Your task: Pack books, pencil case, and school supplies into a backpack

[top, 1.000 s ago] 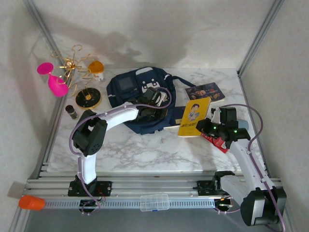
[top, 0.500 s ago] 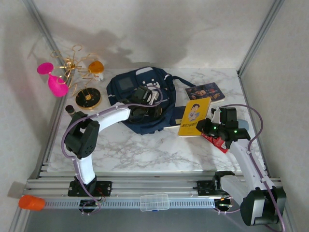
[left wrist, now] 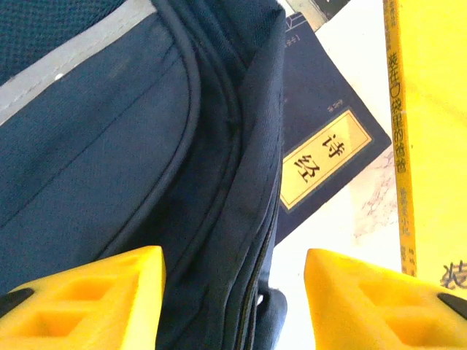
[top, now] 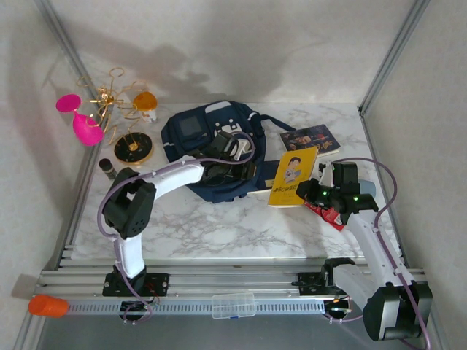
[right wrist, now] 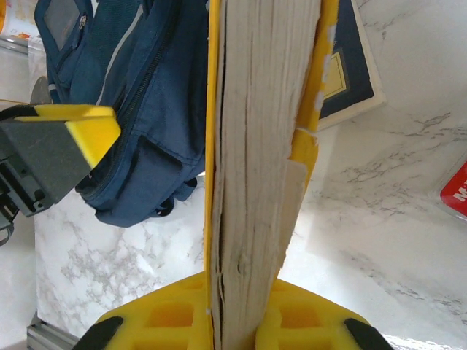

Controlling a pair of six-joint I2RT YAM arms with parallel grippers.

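The navy backpack (top: 201, 138) lies at mid-table. My left gripper (top: 235, 157) stands open at its right side, and the bag's zippered edge (left wrist: 241, 219) runs between the yellow fingers (left wrist: 80, 299). Beside that edge lies the navy book (left wrist: 321, 138) with a yellow label. My right gripper (right wrist: 248, 321) is shut on the yellow book (right wrist: 255, 168), seen edge on and, from above, tilted toward the backpack (top: 293, 175). The dark glossy book (top: 310, 138) lies behind it. The red packet (top: 330, 214) sits under my right wrist. A pale grey-blue pencil case (top: 368, 188) peeks from behind the right arm.
At the back left stand a pink glass (top: 80, 120), a gold wire rack (top: 109, 98), an orange glass (top: 144, 100), a black disc (top: 133, 148) and a small dark bottle (top: 108, 168). A clear plastic box (top: 233, 305) and an orange object (top: 47, 305) rest on the front rail.
My left arm's elbow swung out to the left and came partly back, and its gripper shifted slightly along the backpack's right side. The right arm and yellow book have not moved.
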